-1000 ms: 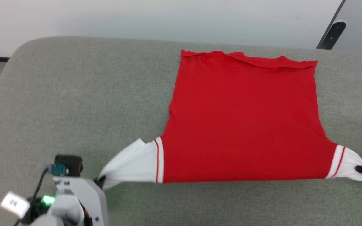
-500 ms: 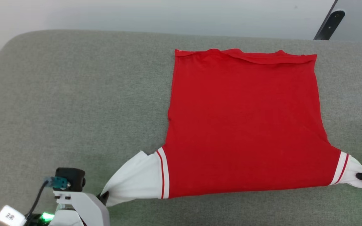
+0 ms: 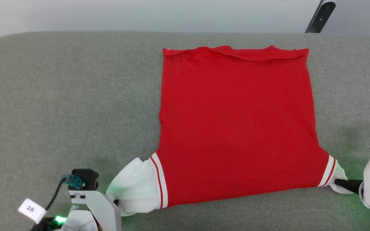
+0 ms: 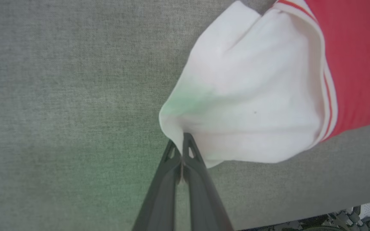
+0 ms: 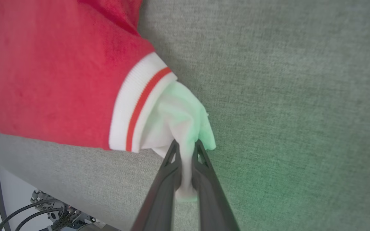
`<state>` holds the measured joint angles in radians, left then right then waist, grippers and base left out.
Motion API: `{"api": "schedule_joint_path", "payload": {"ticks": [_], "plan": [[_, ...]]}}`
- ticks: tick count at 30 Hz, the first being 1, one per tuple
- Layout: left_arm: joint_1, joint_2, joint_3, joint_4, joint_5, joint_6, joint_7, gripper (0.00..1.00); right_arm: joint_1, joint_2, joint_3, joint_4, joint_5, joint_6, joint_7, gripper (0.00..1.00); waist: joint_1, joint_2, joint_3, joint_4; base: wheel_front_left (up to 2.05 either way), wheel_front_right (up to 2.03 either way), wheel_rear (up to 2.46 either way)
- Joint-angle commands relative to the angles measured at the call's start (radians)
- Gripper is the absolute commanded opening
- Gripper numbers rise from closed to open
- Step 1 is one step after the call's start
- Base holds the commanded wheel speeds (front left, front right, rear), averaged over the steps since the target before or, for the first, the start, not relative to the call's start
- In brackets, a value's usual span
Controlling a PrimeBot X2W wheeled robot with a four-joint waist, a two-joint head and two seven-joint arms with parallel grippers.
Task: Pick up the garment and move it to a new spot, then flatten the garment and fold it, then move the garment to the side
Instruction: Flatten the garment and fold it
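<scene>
both grippers pinching sleeves

left gripper fingers pressed together on the white sleeve tip of the garment. right gripper narrow, clamping bunched sleeve cloth. both arms low at the near edge, fingers pointing inward. garment spread flat on grey cushion. dark bar beyond, possibly a stand.

Garment on padded surface; left hand at its left, right hand at its right.

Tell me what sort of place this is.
Probably a robot test room rather than a home: a grey fabric-covered table, a bare pale backdrop behind it, and a single red garment spread out.
</scene>
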<state>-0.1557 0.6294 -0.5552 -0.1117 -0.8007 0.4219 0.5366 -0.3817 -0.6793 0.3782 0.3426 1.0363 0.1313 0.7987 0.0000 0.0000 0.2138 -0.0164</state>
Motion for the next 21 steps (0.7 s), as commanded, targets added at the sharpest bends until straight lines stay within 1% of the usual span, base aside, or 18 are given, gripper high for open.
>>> {"api": "schedule_joint_path", "payload": {"ticks": [1,3,4,5,9,11,15,17,21], "plan": [[-0.005,-0.007,0.001,0.009,-0.003,-0.004,-0.008,0.0,-0.006,0.018,-0.014,0.015,-0.025,-0.001,0.007,0.0,0.0,0.0,-0.007,-0.007,0.0,0.0,0.0],[0.0,-0.011,0.0,0.02,-0.006,-0.008,-0.015,0.0,-0.006,0.044,-0.031,0.028,-0.054,-0.001,0.007,0.33,0.0,0.0,-0.017,-0.012,0.0,0.0,0.0],[0.005,-0.011,0.0,0.023,-0.008,-0.009,-0.018,0.0,-0.006,0.056,-0.042,0.032,-0.069,-0.001,-0.001,0.94,0.0,0.0,-0.022,-0.016,0.0,0.0,0.0],[0.01,-0.013,0.001,0.027,-0.01,-0.011,-0.02,0.0,-0.004,0.064,-0.056,0.04,-0.084,-0.001,-0.005,1.0,0.0,0.0,-0.027,-0.019,0.0,0.0,0.0],[0.028,-0.018,0.004,0.037,-0.017,-0.019,-0.045,0.0,0.017,0.089,-0.092,0.021,-0.126,-0.001,-0.001,1.0,0.0,0.0,-0.05,-0.034,0.0,0.0,0.0],[0.043,-0.027,0.018,0.042,-0.028,-0.011,-0.064,0.0,0.031,0.092,-0.113,-0.003,-0.143,-0.001,-0.008,1.0,0.0,0.0,-0.061,-0.043,0.0,0.0,0.0],[0.064,-0.041,0.036,0.038,-0.043,-0.014,-0.1,0.0,0.08,0.084,-0.174,-0.083,-0.172,-0.001,-0.044,1.0,0.0,0.0,-0.076,-0.057,0.0,0.0,0.0],[0.076,-0.046,0.043,0.038,-0.046,-0.013,-0.117,0.0,0.122,0.076,-0.215,-0.145,-0.197,-0.001,-0.097,1.0,0.0,0.0,-0.081,-0.061,0.0,0.0,0.0],[0.082,-0.056,0.056,0.035,-0.054,-0.009,-0.141,0.0,0.213,0.087,-0.312,-0.301,-0.261,-0.001,-0.289,1.0,0.0,0.0,-0.075,-0.059,0.0,0.0,0.0]]}}
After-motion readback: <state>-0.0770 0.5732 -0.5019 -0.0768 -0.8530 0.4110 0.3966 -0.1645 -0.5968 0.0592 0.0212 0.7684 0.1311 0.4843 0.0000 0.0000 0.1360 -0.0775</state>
